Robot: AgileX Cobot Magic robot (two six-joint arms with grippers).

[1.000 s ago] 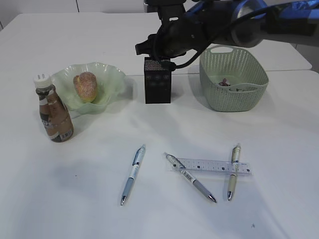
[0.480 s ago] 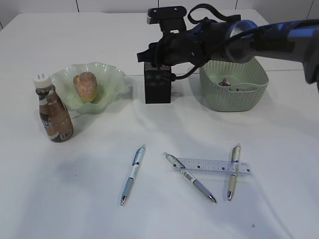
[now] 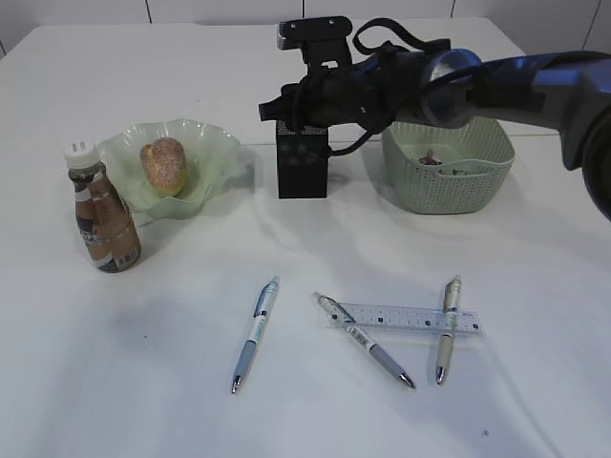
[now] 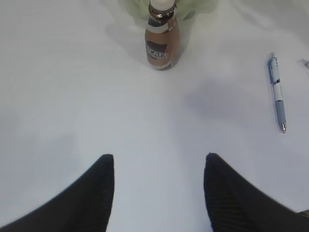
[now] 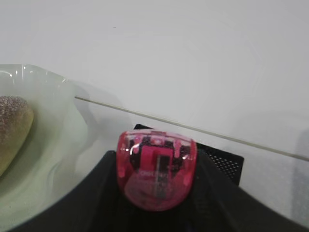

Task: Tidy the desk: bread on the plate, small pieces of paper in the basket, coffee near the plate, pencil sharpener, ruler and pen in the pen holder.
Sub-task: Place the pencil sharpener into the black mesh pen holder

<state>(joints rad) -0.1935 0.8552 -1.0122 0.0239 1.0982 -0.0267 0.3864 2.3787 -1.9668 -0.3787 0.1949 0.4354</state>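
My right gripper (image 5: 157, 180) is shut on the pink translucent pencil sharpener (image 5: 157, 166) and hangs just above the black pen holder (image 3: 302, 167) (image 5: 220, 162). In the exterior view that gripper (image 3: 291, 107) reaches in from the right. The bread (image 3: 162, 164) lies on the green plate (image 3: 216, 151), with the coffee (image 3: 105, 215) standing at the plate's left. The clear ruler (image 3: 410, 318) and three pens (image 3: 254, 334) (image 3: 368, 341) (image 3: 447, 327) lie on the desk near the front. My left gripper (image 4: 158, 162) is open over bare desk, the coffee (image 4: 161, 41) ahead of it.
The green basket (image 3: 449, 172) stands right of the pen holder, with small bits of paper (image 3: 434, 157) inside. The right arm spans above the basket's rim. One pen (image 4: 277, 92) lies to the right in the left wrist view.
The right arm has shifted a little over the pen holder. The sharpener stays gripped. Nothing on the desk has moved.
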